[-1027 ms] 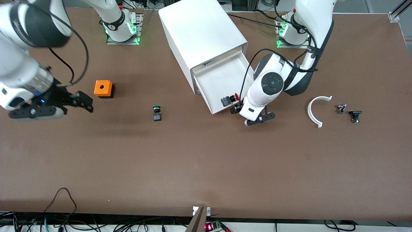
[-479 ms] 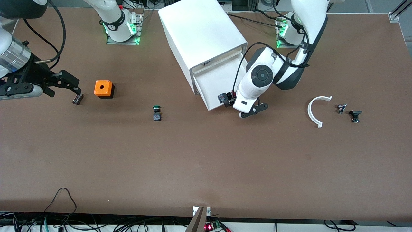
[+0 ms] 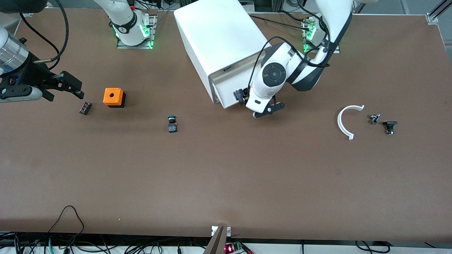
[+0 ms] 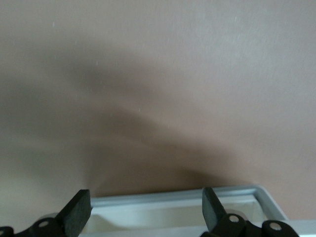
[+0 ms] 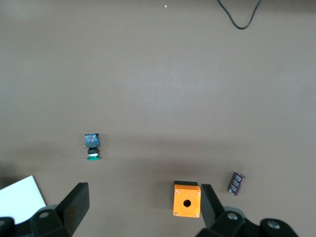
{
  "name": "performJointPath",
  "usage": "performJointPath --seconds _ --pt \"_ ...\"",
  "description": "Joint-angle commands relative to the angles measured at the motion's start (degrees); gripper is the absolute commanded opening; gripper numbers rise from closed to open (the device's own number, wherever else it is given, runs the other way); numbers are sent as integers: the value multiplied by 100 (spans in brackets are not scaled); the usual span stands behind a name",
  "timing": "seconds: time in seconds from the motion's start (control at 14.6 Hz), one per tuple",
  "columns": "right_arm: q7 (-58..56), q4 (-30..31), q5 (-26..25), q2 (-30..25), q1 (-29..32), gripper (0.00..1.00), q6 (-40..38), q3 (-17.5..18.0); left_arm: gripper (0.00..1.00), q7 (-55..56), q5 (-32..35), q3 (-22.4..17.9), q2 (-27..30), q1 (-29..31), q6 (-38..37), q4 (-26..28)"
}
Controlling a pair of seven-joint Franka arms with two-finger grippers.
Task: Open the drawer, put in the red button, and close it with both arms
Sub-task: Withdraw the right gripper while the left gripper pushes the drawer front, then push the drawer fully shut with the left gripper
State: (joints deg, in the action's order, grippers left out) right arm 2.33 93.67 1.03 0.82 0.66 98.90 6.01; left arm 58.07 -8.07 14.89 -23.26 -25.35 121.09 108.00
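- The right gripper, at mid-height on the frame's edge, hangs over the table beside the orange box, fingers wide apart.
- The drawer, upper middle, sticks partly out of the cabinet.
- The red button lies in the drawer's front corner.
- The left gripper is at the drawer front, fingers spread.

The left gripper has its fingers spread, pressed against the drawer front, whose rim spans the gap between them; only bare table lies ahead of the tips. The right gripper, fingers also apart, hangs over open table, with the orange box and a small dark part just ahead (the green button well clear).
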Motion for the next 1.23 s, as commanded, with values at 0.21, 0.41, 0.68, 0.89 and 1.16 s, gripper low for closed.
performJointPath --seconds 0.21,0.41,0.68,0.89,1.16 --pt "347 -15 -50 -117 119 100 -563 129 100 213 -35 162 120 -137 -621 81" --pt "330 -85 -112 -117 102 100 -591 138 100 275 -440 207 59 -128 -718 64" --pt "260 -279 -121 -12 110 100 -574 120 100 284 -616 382 -12 -155 -718 46" --pt "286 -279 -244 -38 119 100 -617 94 100 284 -695 445 -21 -155 -718 46" --pt "269 -288 -217 -64 119 100 -609 23 100 266 -695 445 -12 -190 -727 2"
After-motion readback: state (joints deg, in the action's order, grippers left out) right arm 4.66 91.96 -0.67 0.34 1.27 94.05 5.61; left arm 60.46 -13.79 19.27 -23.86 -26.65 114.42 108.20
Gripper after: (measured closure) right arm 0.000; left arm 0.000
